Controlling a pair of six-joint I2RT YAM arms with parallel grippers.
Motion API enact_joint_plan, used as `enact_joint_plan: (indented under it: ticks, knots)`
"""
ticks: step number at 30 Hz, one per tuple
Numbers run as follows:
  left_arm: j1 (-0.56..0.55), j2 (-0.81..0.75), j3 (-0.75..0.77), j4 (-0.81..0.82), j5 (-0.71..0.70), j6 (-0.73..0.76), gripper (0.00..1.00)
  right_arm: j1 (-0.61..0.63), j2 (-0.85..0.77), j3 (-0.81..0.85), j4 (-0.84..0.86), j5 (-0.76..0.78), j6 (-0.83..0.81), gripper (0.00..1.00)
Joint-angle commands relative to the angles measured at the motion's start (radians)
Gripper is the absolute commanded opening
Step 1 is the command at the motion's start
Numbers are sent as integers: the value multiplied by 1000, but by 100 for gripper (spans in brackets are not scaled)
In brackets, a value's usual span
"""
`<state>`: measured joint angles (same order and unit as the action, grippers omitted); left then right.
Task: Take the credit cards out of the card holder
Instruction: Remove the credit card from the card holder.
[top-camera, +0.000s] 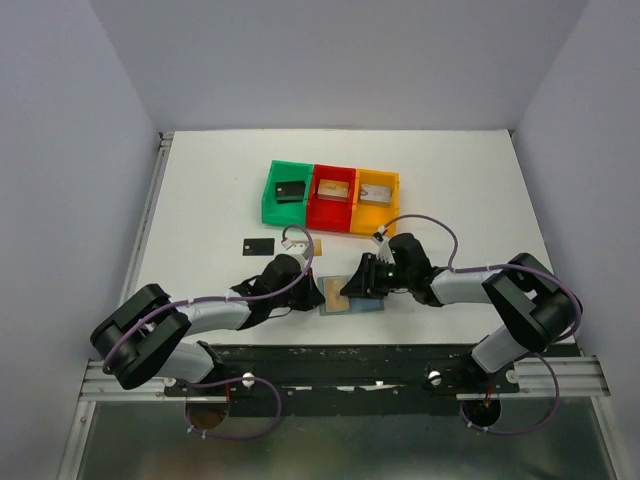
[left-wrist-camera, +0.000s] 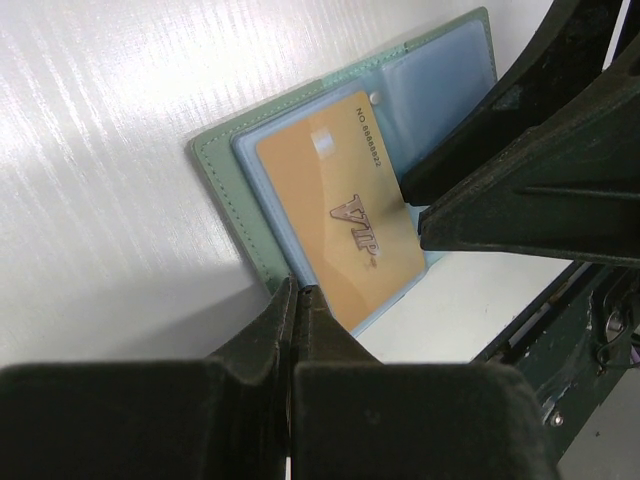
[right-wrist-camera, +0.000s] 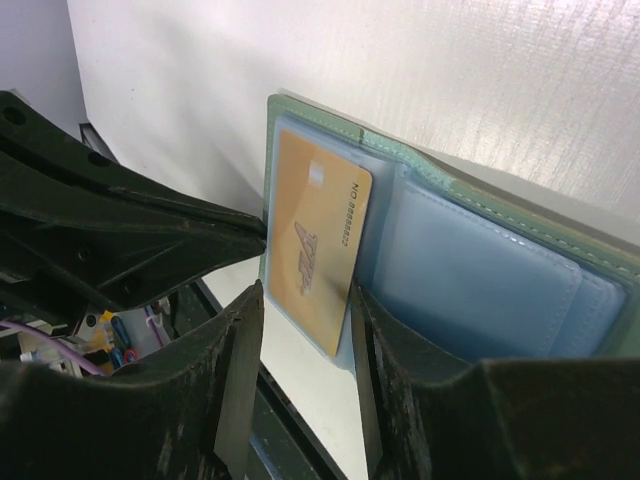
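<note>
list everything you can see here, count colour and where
card holder: one, grey-green outside, blue inside, lying open on the table by the arms
gold cards: two, one in the holder's sleeve, one loose on the table below the red bin
black card: one, loose on the table, left of the holder
bins: three, green, red, yellow, in a row at mid-table
cards in bins: three, black in green, pale in red and yellow
table: one, white
left hand: shut, tips at the holder's edge
right hand: open, fingers either side of the gold card's end

Card holder (left-wrist-camera: 228, 190) lies open, golden-tan credit card (left-wrist-camera: 335, 200) on its blue inside
</note>
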<state>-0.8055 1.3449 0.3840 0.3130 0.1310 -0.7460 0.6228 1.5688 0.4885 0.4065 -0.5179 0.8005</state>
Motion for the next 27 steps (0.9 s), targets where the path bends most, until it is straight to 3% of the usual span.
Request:
enact_joint_plan:
  ticks: [1, 11, 27]
  knots:
    - [-4, 14, -11, 18, -22, -3, 0, 6, 14, -19, 70, -36, 14, 48]
    - [-4, 31, -25, 37, -18, -12, 0, 6, 53, -24, 106, -59, 32, 48]
    - [-3, 30, -25, 23, -22, -9, 0, 8, 31, -33, 12, 2, -7, 49]
